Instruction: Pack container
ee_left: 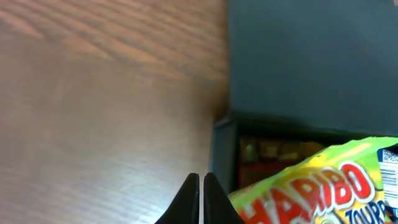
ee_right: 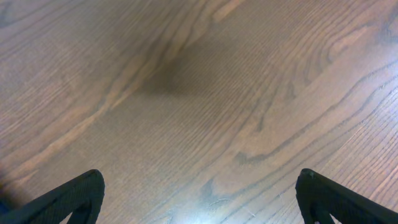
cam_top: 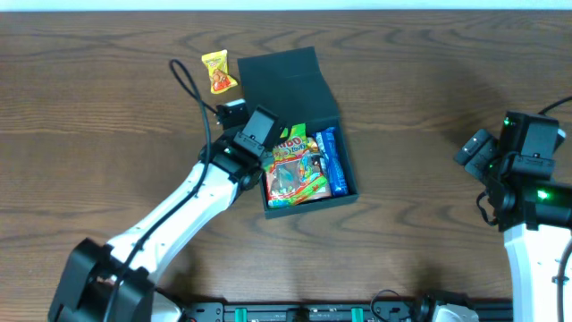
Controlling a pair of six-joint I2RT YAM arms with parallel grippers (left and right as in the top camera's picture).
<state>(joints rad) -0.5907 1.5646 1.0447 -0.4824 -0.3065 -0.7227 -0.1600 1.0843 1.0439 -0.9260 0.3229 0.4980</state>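
While the container (cam_top: 288, 82) sits open, its table (cam_top: 89, 107) shows dark brown woodgrain.

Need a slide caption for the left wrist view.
Left hand, fingers shut, beside the open container holding a Haribo bag.

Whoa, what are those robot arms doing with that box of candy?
The robot is packing snacks into the dark green container, whose lid is flipped open. A Haribo bag and a blue packet lie inside. The left gripper hangs at the box's left edge, fingers shut and empty. A yellow packet lies on the table beside the lid. The right gripper sits off to the side, fingers open.
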